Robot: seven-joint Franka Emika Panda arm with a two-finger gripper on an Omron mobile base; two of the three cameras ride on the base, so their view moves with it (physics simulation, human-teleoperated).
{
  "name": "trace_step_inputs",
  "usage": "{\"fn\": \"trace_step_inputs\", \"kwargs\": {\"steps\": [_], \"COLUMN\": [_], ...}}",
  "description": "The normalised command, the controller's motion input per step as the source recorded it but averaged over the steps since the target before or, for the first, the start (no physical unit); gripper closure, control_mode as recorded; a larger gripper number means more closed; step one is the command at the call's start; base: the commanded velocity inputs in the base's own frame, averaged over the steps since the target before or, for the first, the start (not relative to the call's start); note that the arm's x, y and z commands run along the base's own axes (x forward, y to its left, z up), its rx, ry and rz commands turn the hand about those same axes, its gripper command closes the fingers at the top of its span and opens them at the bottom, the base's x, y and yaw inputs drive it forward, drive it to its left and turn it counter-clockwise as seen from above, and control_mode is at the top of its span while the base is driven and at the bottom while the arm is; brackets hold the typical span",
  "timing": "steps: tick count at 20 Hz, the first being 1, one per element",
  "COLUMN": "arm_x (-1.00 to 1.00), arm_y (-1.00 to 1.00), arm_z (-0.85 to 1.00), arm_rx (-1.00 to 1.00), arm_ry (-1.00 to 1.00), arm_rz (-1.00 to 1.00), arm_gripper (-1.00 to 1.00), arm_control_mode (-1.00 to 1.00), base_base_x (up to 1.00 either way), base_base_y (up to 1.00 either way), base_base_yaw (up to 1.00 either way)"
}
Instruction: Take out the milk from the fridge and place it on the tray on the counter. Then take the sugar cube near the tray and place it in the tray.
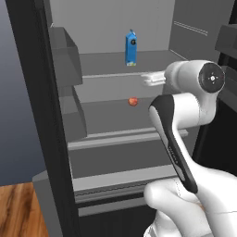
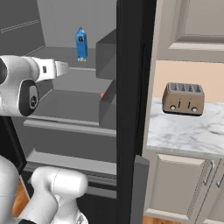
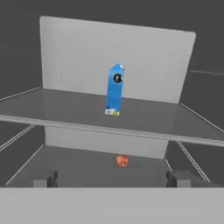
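- Dark grey outside and pale grey within, the fridge (image 1: 60, 115) stands open, so reaching in is possible; I judge the task barely begun.
- White marble, the counter (image 2: 183, 124) lies just right of the fridge, carrying a toaster (image 2: 183, 99); no tray or sugar cube can be made out on the part that shows, so both placements are left to do.
- The white arm's gripper (image 3: 113, 178) points into the fridge, level with the gap between two shelves. In the hand view its fingertips (image 3: 46, 178) stand wide apart with nothing between them: released and empty.
- The blue milk (image 1: 131, 47) stands upright on the fridge's upper shelf, toward the front, above and beyond the gripper, well apart from it. It is not yet grasped.
- A red-orange ball (image 1: 133, 102) sits on the fridge shelf below the milk; it is no part of the task.
- The milk bears a dark round mark near its top and a small pale label at its foot; neither is readable. No writing shows on the toaster.
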Motion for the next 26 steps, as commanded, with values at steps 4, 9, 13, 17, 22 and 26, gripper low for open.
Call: {"fn": "trace_step_inputs", "kwargs": {"steps": [4, 9, 13, 17, 22, 26], "arm_x": [0.02, 0.10, 0.31, 0.25, 0.28, 0.39], "arm_y": [0.00, 0.01, 0.00, 0.00, 0.00, 0.00], "arm_z": [0.36, 0.25, 0.06, 0.21, 0.15, 0.00], "arm_rx": [0.00, 0.00, 0.00, 0.00, 0.00, 0.00], "arm_ry": [-0.24, -0.21, -0.09, -0.07, -0.02, 0.00], "arm_rz": [0.03, 0.01, 0.03, 0.00, 0.00, 0.00], "arm_gripper": [-1.00, -1.00, -1.00, -1.00, -1.00, -1.00], "arm_control_mode": [-1.00, -1.00, -1.00, -1.00, -1.00, -1.00], "base_base_x": [0.00, 0.00, 0.00, 0.00, 0.00, 0.00], "base_base_y": [0.00, 0.00, 0.00, 0.00, 0.00, 0.00], "base_base_yaw": [0.00, 0.00, 0.00, 0.00, 0.00, 0.00]}}
